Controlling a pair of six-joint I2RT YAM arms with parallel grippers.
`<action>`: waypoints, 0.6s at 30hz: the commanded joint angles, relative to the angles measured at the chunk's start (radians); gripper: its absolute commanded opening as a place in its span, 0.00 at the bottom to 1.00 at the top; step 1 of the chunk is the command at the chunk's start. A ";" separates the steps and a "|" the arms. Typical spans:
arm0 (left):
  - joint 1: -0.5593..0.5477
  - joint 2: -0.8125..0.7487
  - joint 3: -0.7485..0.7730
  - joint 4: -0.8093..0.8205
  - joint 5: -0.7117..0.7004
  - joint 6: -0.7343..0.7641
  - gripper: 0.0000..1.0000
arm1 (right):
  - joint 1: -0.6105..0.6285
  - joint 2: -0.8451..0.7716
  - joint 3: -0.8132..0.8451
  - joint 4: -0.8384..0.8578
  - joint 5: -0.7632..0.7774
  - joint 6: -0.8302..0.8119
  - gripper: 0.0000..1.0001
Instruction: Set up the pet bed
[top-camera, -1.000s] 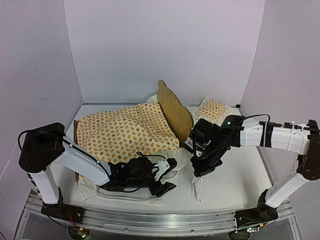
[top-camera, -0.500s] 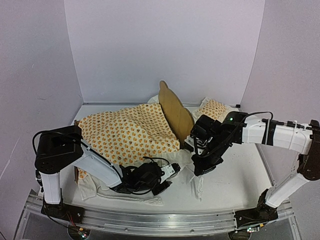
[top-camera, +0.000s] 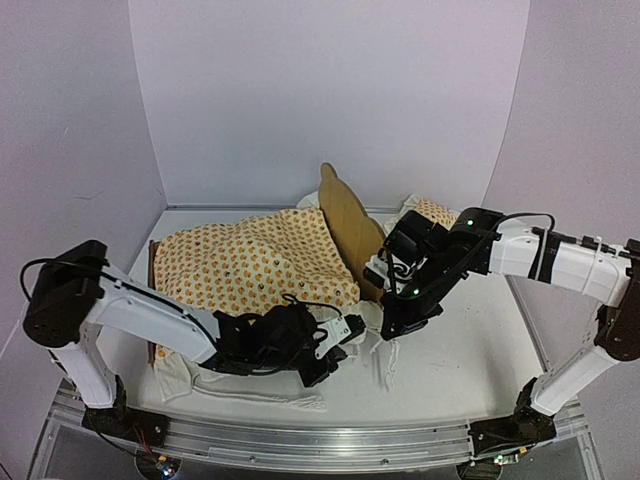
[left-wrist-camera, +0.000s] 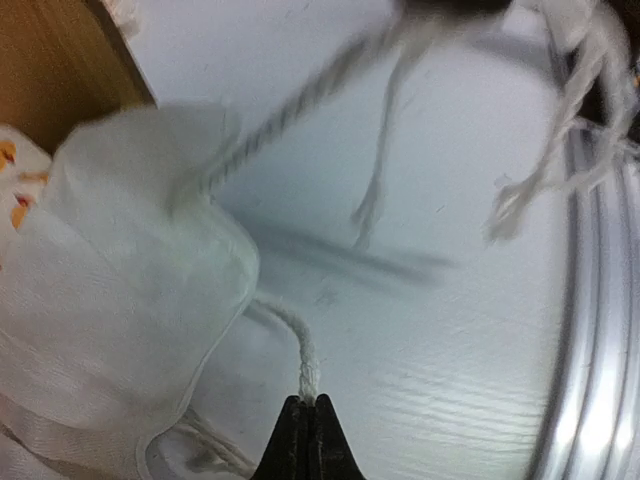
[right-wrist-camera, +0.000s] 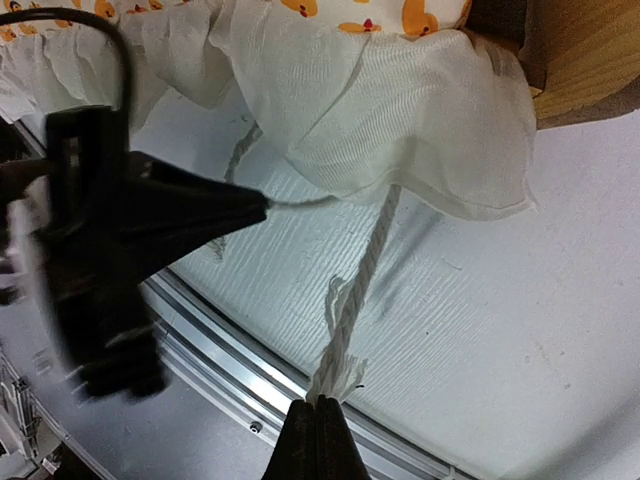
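On the tabletop, the pet bed sits far-centre under orange-print bedding. The left pincer is clamped shut on one tie cord, the right pincer on a second cord. I would draw both cords evenly, without dragging the frame, which lies just beyond both pincers, stretching left.

The light plywood pet bed sits mid-table, its rounded headboard upright, the base mostly hidden.
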 joint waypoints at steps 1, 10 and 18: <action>0.014 -0.185 0.007 0.018 0.313 -0.116 0.00 | -0.004 -0.044 0.046 -0.076 -0.114 -0.009 0.00; 0.059 -0.150 -0.018 0.044 0.455 -0.202 0.00 | -0.029 -0.014 0.012 -0.161 -0.291 -0.017 0.00; 0.062 -0.124 -0.075 0.163 0.496 -0.255 0.80 | -0.041 -0.008 -0.084 0.161 -0.240 0.239 0.00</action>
